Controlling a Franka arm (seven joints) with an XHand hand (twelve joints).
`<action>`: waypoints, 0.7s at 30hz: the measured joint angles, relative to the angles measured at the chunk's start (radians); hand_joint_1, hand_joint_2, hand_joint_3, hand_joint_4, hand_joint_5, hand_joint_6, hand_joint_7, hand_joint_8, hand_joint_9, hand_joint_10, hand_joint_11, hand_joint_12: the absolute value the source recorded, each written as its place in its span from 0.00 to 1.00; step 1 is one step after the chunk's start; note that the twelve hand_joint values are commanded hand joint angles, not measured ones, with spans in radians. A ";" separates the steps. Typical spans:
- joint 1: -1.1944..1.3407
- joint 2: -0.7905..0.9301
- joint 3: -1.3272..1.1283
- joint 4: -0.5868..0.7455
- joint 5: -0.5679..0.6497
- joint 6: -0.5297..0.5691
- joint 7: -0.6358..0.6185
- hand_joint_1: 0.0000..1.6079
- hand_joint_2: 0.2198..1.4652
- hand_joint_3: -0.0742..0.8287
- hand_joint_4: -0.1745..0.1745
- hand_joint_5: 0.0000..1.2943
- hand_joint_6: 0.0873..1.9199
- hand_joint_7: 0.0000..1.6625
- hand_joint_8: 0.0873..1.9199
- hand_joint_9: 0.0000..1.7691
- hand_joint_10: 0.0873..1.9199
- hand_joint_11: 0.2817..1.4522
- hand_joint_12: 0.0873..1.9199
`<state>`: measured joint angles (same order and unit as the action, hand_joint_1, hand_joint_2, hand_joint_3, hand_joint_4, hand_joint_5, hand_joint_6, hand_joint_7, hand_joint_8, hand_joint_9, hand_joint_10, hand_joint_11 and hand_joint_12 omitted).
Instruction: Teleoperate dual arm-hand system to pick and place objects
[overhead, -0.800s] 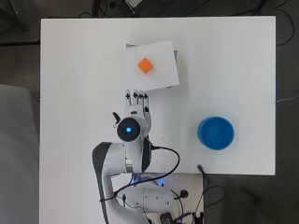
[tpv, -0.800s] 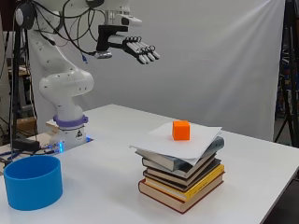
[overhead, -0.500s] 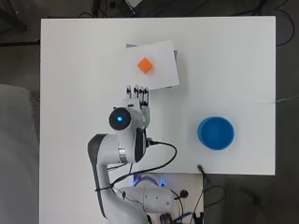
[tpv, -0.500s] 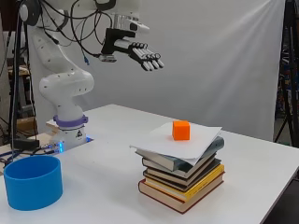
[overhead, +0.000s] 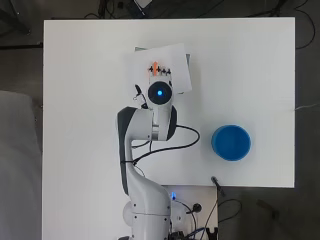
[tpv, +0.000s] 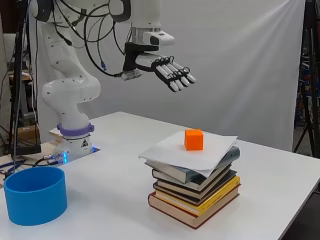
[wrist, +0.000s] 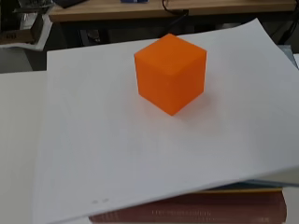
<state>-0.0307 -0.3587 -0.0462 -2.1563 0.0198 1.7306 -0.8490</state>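
Note:
An orange cube (tpv: 194, 139) (wrist: 171, 72) rests on a white sheet of paper (tpv: 192, 151) (overhead: 172, 80) that tops a stack of books (tpv: 195, 192). From overhead only a sliver of the cube (overhead: 155, 65) shows between the fingertips. The hand (tpv: 166, 69) hovers well above the cube, fingers straight and spread, holding nothing. Its fingers point down and away from the arm's base. A blue bowl (overhead: 231, 142) (tpv: 35, 195) stands on the white table (overhead: 85, 125) at the right of the overhead view.
The arm's base (tpv: 74, 142) with cables sits at the table's near edge. A dark stand (tpv: 306, 70) rises at the far right of the side view. Bare table (tpv: 115, 170) lies between the books and the bowl.
The arm has swung out from near its base toward the book stack. The hand now hangs over the cube and lower than before, fingers still straight.

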 joint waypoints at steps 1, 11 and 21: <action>0.000 0.003 -0.003 -0.010 0.000 0.046 -0.009 0.06 0.72 0.08 0.67 0.24 0.00 0.20 0.00 0.26 0.00 0.17 0.00; -0.006 0.040 -0.027 -0.172 -0.005 0.383 -0.006 0.05 0.64 0.06 0.70 0.10 0.00 0.14 0.00 0.22 0.00 0.17 0.00; -0.003 0.207 -0.035 -0.114 0.106 0.364 -0.103 0.09 0.61 0.08 0.76 0.16 0.00 0.19 0.00 0.25 0.00 0.20 0.00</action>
<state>-0.0337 -0.1518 -0.0811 -2.2701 0.1262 2.0949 -0.9518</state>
